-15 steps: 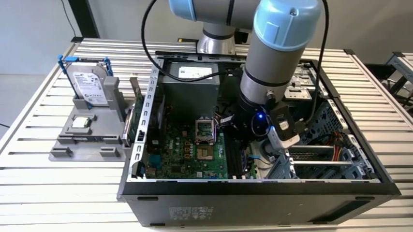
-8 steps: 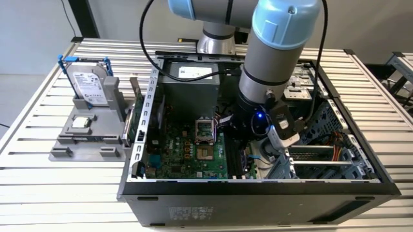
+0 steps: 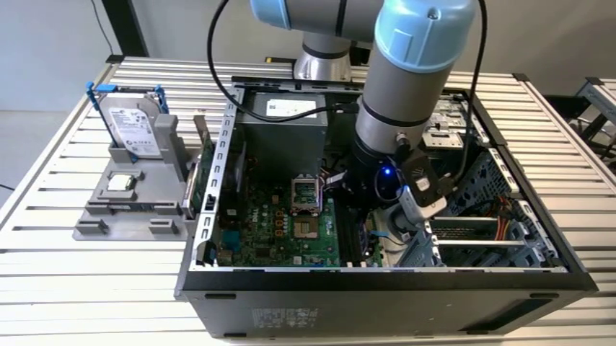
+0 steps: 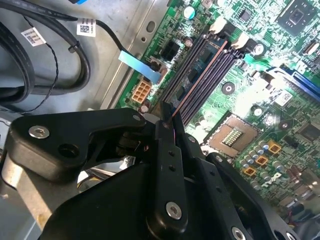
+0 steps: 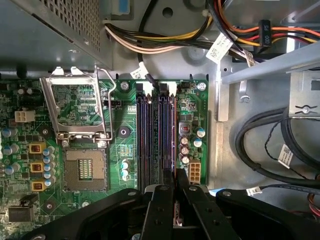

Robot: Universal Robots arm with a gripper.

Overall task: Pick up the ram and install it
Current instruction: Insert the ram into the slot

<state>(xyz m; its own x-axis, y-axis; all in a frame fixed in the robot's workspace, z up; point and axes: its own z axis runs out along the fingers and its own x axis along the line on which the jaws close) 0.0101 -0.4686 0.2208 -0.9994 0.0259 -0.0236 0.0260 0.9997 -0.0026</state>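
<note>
One slatted metal table [image 3: 58, 238] underneath.

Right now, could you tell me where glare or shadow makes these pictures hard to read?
In the second wrist view, glare whitens the motherboard beside the memory slots; in the first wrist view light is even, the end effector a dark mass; in the exterior view the case interior beneath the arm lies shadowed.
</note>
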